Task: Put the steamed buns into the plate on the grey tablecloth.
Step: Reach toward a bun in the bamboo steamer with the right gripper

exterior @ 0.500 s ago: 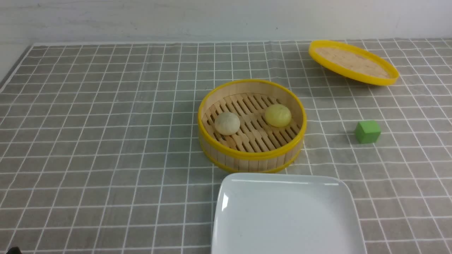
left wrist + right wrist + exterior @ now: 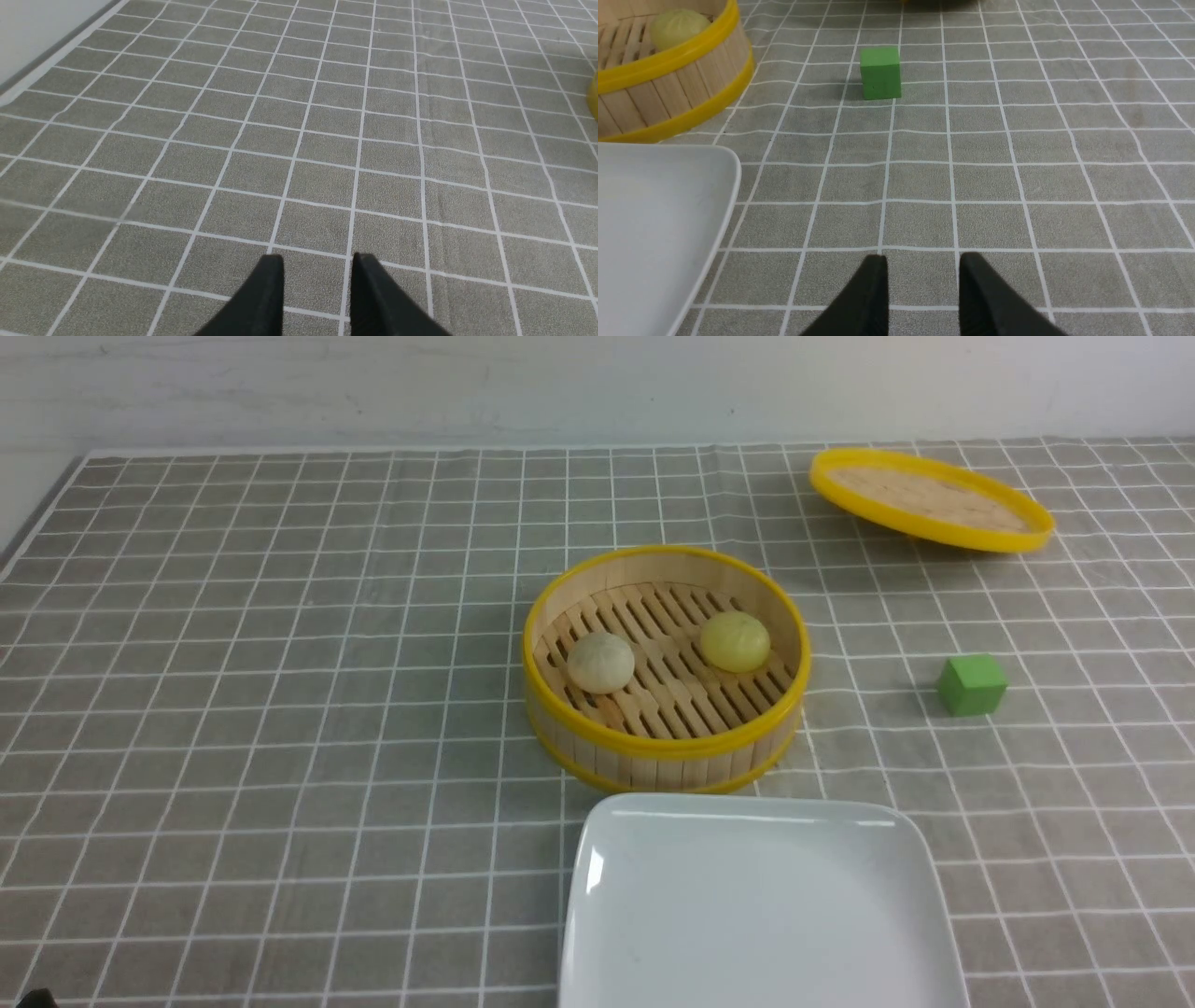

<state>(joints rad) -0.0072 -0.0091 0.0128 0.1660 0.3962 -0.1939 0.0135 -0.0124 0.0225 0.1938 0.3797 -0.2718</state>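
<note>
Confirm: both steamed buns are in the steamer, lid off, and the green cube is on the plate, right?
No. The front view shows the green cube on the grey tablecloth, beside the steamer, not on the plate. The rest is right.

Steamer wall rings the steamed buns; top open, lid well aside.

Off-white bun: small, round and pleated, it sat on the slats inside the bamboo steamer, toward its left side.
Pale yellow bun: of like size, it rested on the same slats to the right and slightly farther back, apart from the first.
Plate: large, glossy white, square with rounded corners and a raised rim, it lay flat just in front of the steamer.
Grey tablecloth: gridded with thin white lines, it covered the tabletop.
</note>
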